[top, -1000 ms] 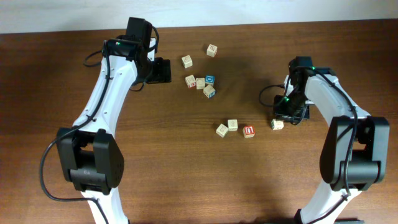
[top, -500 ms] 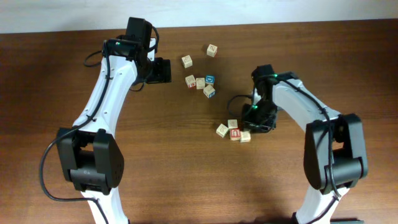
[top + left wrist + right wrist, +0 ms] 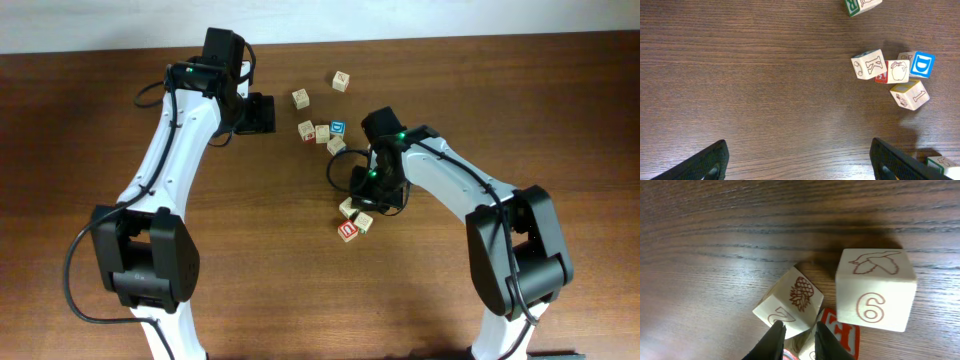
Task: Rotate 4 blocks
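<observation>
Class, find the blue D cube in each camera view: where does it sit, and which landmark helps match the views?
Overhead: the blue D cube, upper centre, right end of the upper cluster.
Left wrist: the cube, upper right, near the right edge.
Right wrist: not in it.
Shared landmark: the apple cube just left of it in overhead and left wrist.

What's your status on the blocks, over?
Left gripper open, holding nothing. Right gripper nearly shut, tips at pinecone block. Six block and red-faced block crowding it.
</observation>
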`<action>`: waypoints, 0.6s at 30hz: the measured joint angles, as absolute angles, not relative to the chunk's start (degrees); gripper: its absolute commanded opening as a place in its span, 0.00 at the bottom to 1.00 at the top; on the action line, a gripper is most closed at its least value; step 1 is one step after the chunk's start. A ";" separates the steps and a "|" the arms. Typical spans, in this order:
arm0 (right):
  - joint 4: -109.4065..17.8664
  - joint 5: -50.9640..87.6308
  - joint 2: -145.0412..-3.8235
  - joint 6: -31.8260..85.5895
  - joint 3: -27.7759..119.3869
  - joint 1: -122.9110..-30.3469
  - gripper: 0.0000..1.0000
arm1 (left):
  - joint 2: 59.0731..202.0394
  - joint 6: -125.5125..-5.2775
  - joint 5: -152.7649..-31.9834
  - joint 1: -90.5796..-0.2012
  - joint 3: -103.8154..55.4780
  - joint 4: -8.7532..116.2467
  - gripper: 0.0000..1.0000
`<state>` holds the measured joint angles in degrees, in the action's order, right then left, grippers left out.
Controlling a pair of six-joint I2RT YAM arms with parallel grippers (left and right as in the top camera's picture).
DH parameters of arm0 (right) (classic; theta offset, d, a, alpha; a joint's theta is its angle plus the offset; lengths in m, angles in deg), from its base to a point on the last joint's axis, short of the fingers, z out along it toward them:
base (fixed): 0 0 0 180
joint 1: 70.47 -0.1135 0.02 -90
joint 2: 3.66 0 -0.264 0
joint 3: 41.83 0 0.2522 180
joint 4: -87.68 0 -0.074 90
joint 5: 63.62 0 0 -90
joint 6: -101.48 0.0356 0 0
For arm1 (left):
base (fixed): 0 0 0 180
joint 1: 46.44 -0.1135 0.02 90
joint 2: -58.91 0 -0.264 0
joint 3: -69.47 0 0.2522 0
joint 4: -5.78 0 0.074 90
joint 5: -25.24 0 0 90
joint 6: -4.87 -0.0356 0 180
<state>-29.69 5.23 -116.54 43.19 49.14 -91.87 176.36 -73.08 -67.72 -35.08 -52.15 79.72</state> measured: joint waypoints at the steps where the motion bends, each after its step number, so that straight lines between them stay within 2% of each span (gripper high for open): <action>1: -29.83 5.21 -116.56 43.23 49.14 -91.94 0.23 | 176.36 -73.06 -67.44 -35.08 -52.15 79.72 0.93; 8: -33.08 5.03 -116.56 43.12 49.09 -92.05 0.24 | 176.36 -74.08 -64.86 -35.52 -52.15 79.75 0.96; 9: -33.19 5.03 -116.56 42.95 49.09 -92.27 0.28 | 176.36 -74.61 -64.73 -35.81 -52.15 79.81 0.96; 18: -34.48 4.62 -116.56 42.31 48.94 -97.75 0.29 | 176.36 -84.95 -67.37 -39.98 -60.80 85.69 1.00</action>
